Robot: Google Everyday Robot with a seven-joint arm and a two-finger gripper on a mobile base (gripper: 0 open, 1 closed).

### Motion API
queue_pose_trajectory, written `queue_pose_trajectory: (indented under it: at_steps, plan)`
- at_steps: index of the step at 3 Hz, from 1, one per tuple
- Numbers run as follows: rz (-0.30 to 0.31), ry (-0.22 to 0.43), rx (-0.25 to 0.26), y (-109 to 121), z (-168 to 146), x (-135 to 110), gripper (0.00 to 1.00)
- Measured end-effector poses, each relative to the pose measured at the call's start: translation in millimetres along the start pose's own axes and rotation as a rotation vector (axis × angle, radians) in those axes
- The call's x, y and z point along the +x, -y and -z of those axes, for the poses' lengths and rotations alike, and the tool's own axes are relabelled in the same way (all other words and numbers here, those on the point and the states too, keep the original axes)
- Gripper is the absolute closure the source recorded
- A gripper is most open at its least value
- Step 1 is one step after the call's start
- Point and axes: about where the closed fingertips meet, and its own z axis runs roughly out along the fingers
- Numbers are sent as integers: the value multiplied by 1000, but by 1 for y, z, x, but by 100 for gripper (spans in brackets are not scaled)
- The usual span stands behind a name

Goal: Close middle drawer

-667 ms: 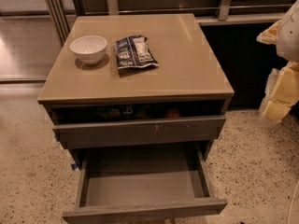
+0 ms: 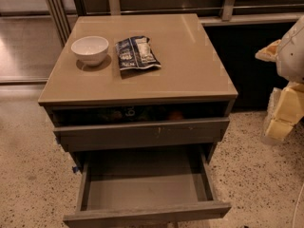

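The middle drawer [image 2: 147, 194] is pulled far out of the grey-brown cabinet [image 2: 142, 70]; its smooth grey floor is bare and its plain flat front [image 2: 147, 213] is near the bottom of the view. Above it, the top drawer front [image 2: 142, 133] with a small pale scratch stands slightly out, and dim items show in the gap behind it. My gripper [image 2: 284, 115], seen as pale yellow parts below a white arm piece [image 2: 292, 51], is at the right edge, to the right of the cabinet and apart from the drawer.
A white bowl [image 2: 90, 49] and a dark snack bag [image 2: 137, 53] lie on the cabinet top. Speckled floor [image 2: 256, 175] surrounds the cabinet. A dark wall panel with metal rails [image 2: 228, 4] runs behind it.
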Motion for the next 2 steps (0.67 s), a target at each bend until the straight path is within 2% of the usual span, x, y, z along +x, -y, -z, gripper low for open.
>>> queue_pose_trajectory:
  at_steps: [2]
  plan:
    - [57,-15,-134,-51,-61,18,0]
